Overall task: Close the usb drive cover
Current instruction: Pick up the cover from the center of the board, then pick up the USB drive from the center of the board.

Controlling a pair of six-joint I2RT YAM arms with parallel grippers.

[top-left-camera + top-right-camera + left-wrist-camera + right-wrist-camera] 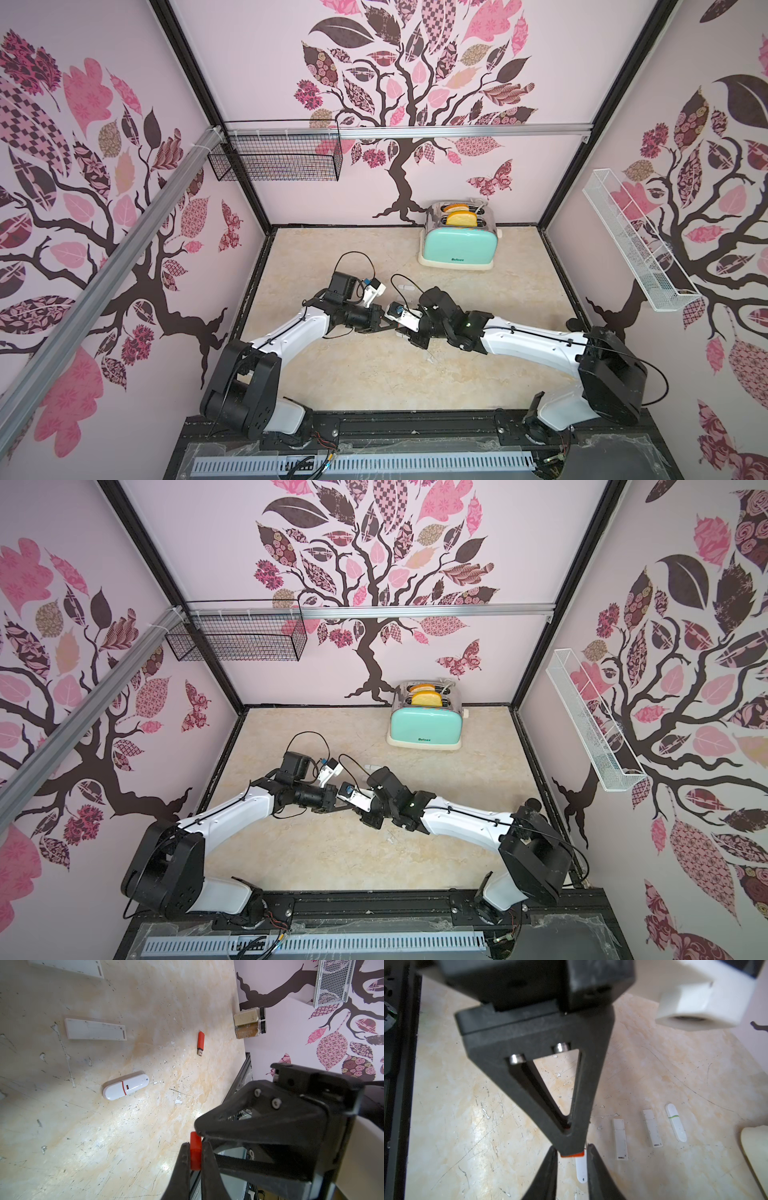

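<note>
The red cap [195, 1155] is clamped tight between the fingers of the left gripper [195, 1144] and is held above the table [104, 1147]. The right gripper [572, 1147] is set tip to tip against it, jaws parted slightly, a thin gap seen on each side of the cap. The red drive [201, 1043] is laid on the table, well apart, plug bare. 1 white drive [125, 1087] and 2 jars [249, 1022] are seen nearby

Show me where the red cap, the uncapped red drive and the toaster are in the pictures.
red cap [195, 1152]: left wrist view, on its exposed red side.
red drive [201, 1040]: left wrist view, on its red body.
toaster [459, 247]: a top view, on its mint front.
</note>
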